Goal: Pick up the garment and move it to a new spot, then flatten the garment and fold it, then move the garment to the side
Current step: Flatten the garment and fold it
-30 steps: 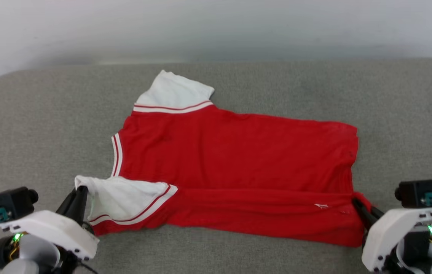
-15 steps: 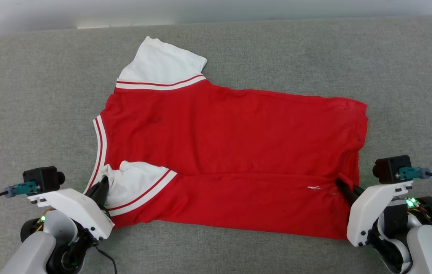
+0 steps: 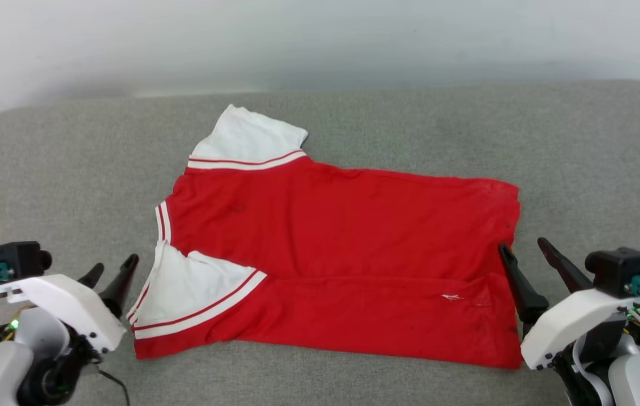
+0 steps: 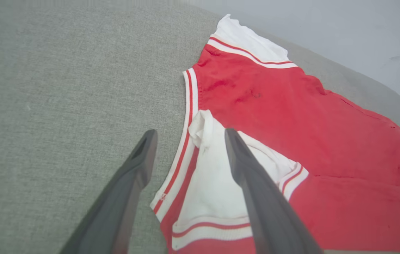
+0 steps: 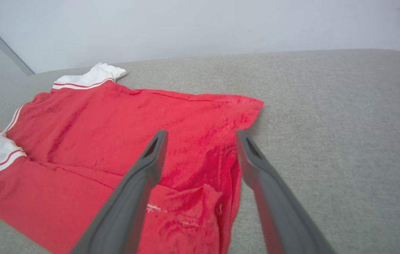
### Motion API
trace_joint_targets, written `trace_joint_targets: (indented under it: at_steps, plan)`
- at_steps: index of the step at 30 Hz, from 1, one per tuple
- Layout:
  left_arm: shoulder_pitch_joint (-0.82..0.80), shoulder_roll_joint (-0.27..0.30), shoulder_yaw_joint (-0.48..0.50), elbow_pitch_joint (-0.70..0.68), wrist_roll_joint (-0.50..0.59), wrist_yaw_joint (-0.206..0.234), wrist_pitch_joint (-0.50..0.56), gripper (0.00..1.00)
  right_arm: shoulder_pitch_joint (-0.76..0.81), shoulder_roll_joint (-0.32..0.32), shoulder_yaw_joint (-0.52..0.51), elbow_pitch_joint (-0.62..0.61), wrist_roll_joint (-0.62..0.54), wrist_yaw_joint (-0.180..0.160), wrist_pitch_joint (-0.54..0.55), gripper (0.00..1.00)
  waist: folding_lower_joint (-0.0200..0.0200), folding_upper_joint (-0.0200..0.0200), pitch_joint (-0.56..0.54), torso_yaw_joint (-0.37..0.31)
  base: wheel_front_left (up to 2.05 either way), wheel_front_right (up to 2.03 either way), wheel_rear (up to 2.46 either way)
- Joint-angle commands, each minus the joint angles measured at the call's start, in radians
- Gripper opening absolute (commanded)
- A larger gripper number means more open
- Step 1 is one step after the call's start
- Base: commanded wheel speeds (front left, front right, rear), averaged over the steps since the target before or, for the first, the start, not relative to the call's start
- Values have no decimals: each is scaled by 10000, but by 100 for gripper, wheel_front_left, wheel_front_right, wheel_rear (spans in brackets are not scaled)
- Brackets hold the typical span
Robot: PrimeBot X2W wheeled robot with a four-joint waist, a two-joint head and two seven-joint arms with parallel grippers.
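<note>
1. The grey cushion (image 3: pixel 43 186) spreads across the whole work area, and the task's thing lies on it, a little left of centre.
2. The garment (image 3: pixel 342 225) rests flat with plain red fabric up. Its long axis runs side to side across the robot's front, with the striped collar (image 3: pixel 160 223) at the left end and the hem (image 3: pixel 516 225) at the right.
3. The near long edge is turned over onto the body as a folded band (image 3: pixel 382 321), so one lengthwise fold looks done.
4. The near sleeve (image 3: pixel 195 287) lies white on top of that band at the collar end. The far sleeve (image 3: pixel 249 138) sticks out past the back edge.
5. The right gripper (image 3: pixel 522 245) stands at the hem's near corner, fingers spread wide and pinching nothing. One finger is over the red edge and the other over bare cushion.
6. The left gripper (image 3: pixel 115 263) sits just beside the near sleeve, fingers likewise spread and empty, with a strip of cushion between them and the cloth.
7. From both pairs of fingers the cloth lies ahead and inward. The left arm is nearer the collar end and the right nearer the hem, so I judge that each arm suits the end on its own side for the next fold.
</note>
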Motion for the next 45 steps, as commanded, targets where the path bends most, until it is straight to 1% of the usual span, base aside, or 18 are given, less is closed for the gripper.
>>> trace_joint_targets:
  at_steps: [1, 4, 8, 11, 13, 15, 17, 20, 24, 27, 28, 29, 30, 33, 34, 37, 41, 45]
  plan:
    - [221, 322, 127, -301, -141, 148, 280, 100, 282, 120, -99, -239, -114, -7, -176, 100, -1, -1, -463, -125, 0, 0, 0]
    - [464, 998, 277, -952, -350, 350, 960, 100, 599, 256, -206, -658, -260, -7, -206, 100, -1, -1, -679, -233, 0, 0, 0]
    - [885, 1879, 291, -1852, -835, 688, 2343, 100, 877, 399, -238, -1286, -388, -7, -68, 100, -1, -1, -684, -431, 0, 0, 0]
    - [1378, 2294, 320, -2317, -1467, 1126, 3402, 100, 964, 527, -216, -1658, -483, -7, 79, 100, -1, -1, -457, -638, 0, 0, 0]
    - [1605, 2475, 398, -2538, -1770, 1348, 3774, 100, 986, 603, -204, -1810, -518, -7, 136, 100, -1, -1, -233, -792, 0, 0, 0]
    - [1863, 2509, 441, -2580, -1982, 1508, 3954, 100, 999, 665, -198, -1858, -529, -7, 196, 100, -1, -1, 5, -926, 0, 0, 0]
    - [2051, 2443, 445, -2480, -2182, 1564, 4066, 100, 953, 736, -177, -1907, -508, -6, 176, 100, -1, -1, 240, -1051, 0, 0, 0]
    - [2162, 2329, 537, -2302, -2428, 1516, 4111, 100, 886, 803, -152, -1902, -515, -7, 182, 100, -1, -1, 545, -1199, 0, 0, 0]
    - [2046, 1942, 530, -1798, -2805, 1426, 4245, 100, 766, 861, -182, -1848, -473, -6, 198, 100, -1, -1, 850, -1278, 0, 0, 0]
    - [1990, 1625, 295, -1340, -3032, 1257, 4542, 100, 727, 865, -240, -1809, -458, -7, 208, 100, -1, -1, 952, -1304, 0, 0, 0]
    - [2024, 1512, 189, -1228, -3096, 1183, 4662, 51, 724, 870, -250, -1807, -436, -6, 205, 100, -1, -1, 966, -1306, 0, 0, 0]
    - [2025, 1391, 121, -1150, -3153, 1102, 4737, 38, 721, 867, -290, -1792, -435, -7, 228, 100, -1, -1, 966, -1306, 0, 0, 0]
    - [1999, 1275, 68, -1099, -3235, 1026, 4814, 0, 713, 857, -362, -1786, -402, -7, 262, 100, -1, -1, 950, -1290, 0, 0, 0]
    - [1858, 1234, 80, -1045, -3155, 801, 4657, 0, 744, 796, -558, -1770, -226, -6, 469, 100, -1, -1, 827, -1194, 0, 0, 0]
    - [1858, 1234, 80, -1045, -3155, 801, 4657, 0, 744, 796, -558, -1770, -226, -6, 469, 100, -1, -1, 827, -1194, 0, 0, 0]
    - [1694, 1329, 188, -1091, -2865, 646, 4284, 0, 854, 598, -654, -1758, 88, -7, 1082, 100, -1, -1, 631, -1069, 0, 0, 0]
    - [1445, 1553, 311, -1378, -2403, 587, 3799, 0, 1014, 166, -741, -1696, 640, -6, 2705, 100, -1, -1, 380, -882, 0, 0, 0]
    - [1383, 1755, 320, -1905, -1995, 719, 3529, 0, 1186, -199, -885, -1794, 1066, -7, 4532, 100, -1, -1, 278, -687, 0, 0, 0]
